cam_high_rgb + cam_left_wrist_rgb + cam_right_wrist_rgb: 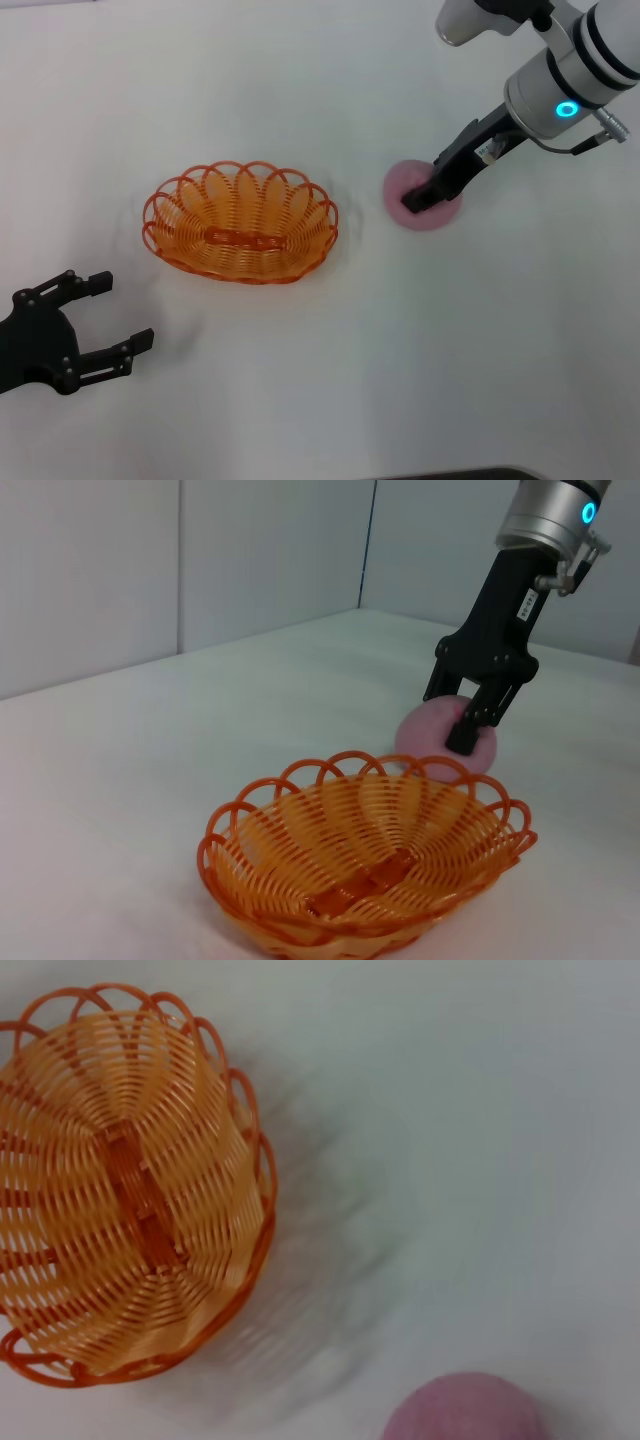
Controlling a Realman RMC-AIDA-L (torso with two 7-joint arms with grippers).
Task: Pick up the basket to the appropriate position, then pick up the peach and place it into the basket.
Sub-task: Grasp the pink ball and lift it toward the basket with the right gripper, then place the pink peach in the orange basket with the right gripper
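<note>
On my far left the left gripper (pixel 118 318) sits low over the worktop (pixel 330 380), its fingers spread wide and holding nothing — parked well clear of the work.

Next over is the basket (pixel 240 222), upright on the worktop, about mid-left in my head view. Nothing lies inside it; I can see straight through the looped wire to its base. Its scalloped rim is whole all the way round in the left wrist view (pixel 365 855).

To the right of the basket, near but apart from it, the peach (pixel 423 200) rests on the worktop. The right gripper (pixel 422 197) is down on it, with its dark fingers (pixel 480 715) set either side of the fruit's top, parted less wide than the peach. I can't tell whether they are pressing on it yet; the peach looks to be sitting on the surface.

Nothing stands between peach and basket — only bare white worktop. A pale wall (pixel 260 560) rises behind the worktop in the left wrist view.

There is a small white label on the right gripper's body, but I can't read the print. A blue ring light glows on that wrist.
</note>
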